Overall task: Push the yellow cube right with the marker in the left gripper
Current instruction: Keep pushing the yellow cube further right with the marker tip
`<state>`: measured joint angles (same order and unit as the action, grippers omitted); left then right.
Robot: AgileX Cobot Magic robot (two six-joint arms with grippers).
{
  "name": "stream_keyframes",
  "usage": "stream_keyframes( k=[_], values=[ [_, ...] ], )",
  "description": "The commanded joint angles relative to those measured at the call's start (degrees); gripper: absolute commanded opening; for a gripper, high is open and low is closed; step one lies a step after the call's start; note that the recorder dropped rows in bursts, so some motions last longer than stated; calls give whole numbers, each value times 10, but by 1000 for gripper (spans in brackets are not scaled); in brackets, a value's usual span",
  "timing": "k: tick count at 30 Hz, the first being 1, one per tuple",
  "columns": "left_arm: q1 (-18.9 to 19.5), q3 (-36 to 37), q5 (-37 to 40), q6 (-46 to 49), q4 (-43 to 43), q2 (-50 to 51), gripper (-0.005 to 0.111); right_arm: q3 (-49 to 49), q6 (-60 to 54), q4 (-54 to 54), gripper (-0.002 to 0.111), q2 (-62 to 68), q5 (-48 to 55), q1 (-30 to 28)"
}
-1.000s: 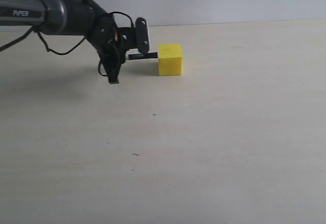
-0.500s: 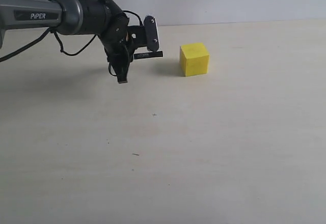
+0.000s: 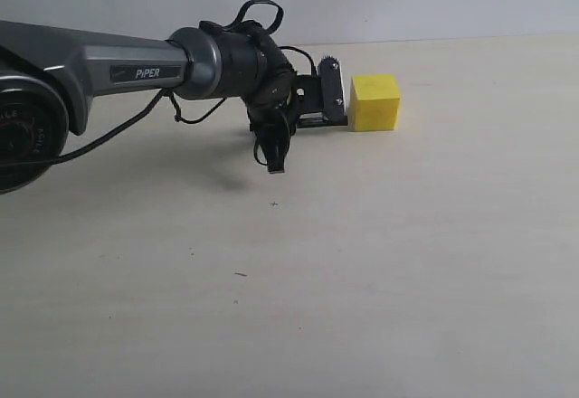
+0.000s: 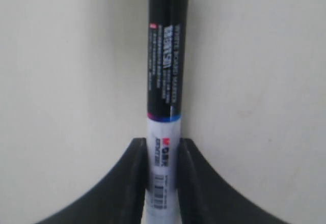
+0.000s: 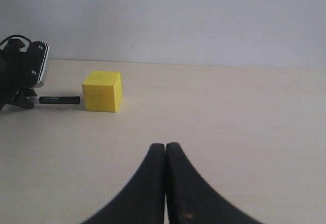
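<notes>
The yellow cube (image 3: 374, 102) sits on the pale table (image 3: 380, 262) toward the back. My left gripper (image 3: 306, 119), on the black and grey PiPER arm, is just left of it and shut on the marker (image 3: 327, 123). The marker lies level and points right, with its black end at the cube's left face. The left wrist view shows the marker (image 4: 165, 81) clamped by its white barrel between the fingers (image 4: 135, 173) of the left gripper (image 4: 162, 145). The right wrist view shows the cube (image 5: 102, 91), the marker (image 5: 60, 100) and my right gripper (image 5: 165, 148) shut on nothing. The right gripper is out of the exterior view.
A pale wall (image 3: 434, 0) runs behind the table's far edge. A black cable (image 3: 118, 140) trails from the left arm above the tabletop. Bare table (image 5: 229, 112) lies to the right of the cube.
The left arm has swept right with the marker. The yellow cube has slid right along the table ahead of the marker's tip.
</notes>
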<state>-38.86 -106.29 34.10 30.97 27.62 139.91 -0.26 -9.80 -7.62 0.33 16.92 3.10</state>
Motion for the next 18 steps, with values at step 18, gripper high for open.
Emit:
stream_keyframes(
  k=[18],
  values=[
    [-37,-63,0,-94,31,36,0,3,-1,1,0,-3,-3,2]
  ],
)
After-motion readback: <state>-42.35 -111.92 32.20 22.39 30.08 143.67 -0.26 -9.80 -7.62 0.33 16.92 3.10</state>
